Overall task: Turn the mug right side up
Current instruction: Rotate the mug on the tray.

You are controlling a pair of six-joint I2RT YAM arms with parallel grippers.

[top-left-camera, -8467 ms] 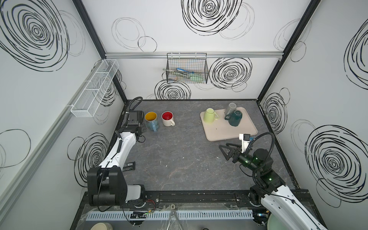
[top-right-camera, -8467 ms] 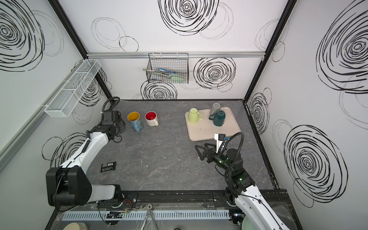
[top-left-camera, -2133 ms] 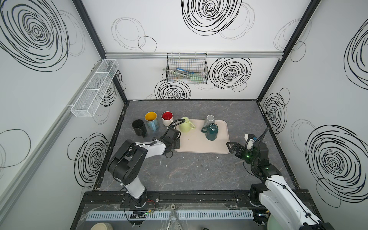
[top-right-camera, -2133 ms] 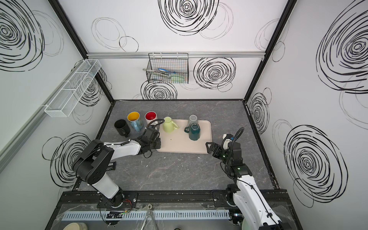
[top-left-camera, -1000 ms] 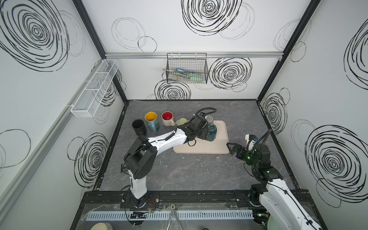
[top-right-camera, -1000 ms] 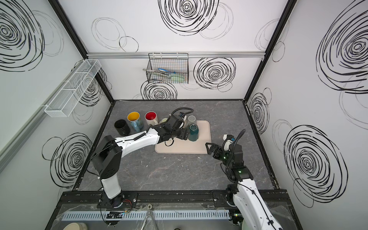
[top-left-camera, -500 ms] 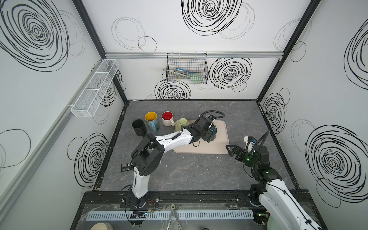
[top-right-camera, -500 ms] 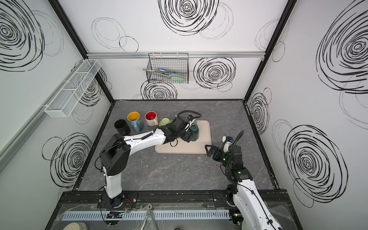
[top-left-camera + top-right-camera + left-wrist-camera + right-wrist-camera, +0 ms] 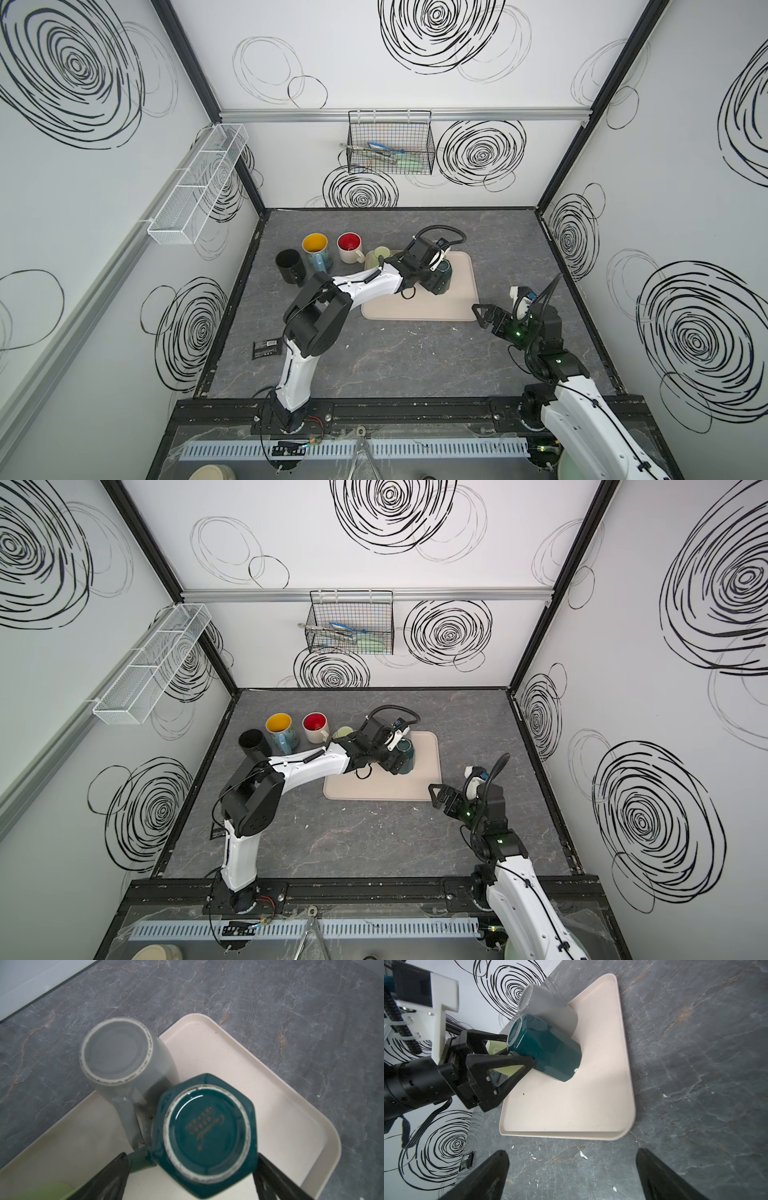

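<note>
On tray (image 9: pixel 419 307), L tool (image 9: pixel 191 1155) wide round upside-down teal mug (image 9: pixel 207 1132); R tool (image 9: pixel 572 1152) wide.

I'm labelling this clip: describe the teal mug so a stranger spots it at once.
Find the beige tray on the grey table. Two upside-down mugs stand together at its far end. Yours is the faceted dark teal mug, not the round grey mug.

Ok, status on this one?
Left gripper open, straddling upside-down teal mug on tray. Right gripper open, empty, beside tray. Grey mug tight alongside.
</note>
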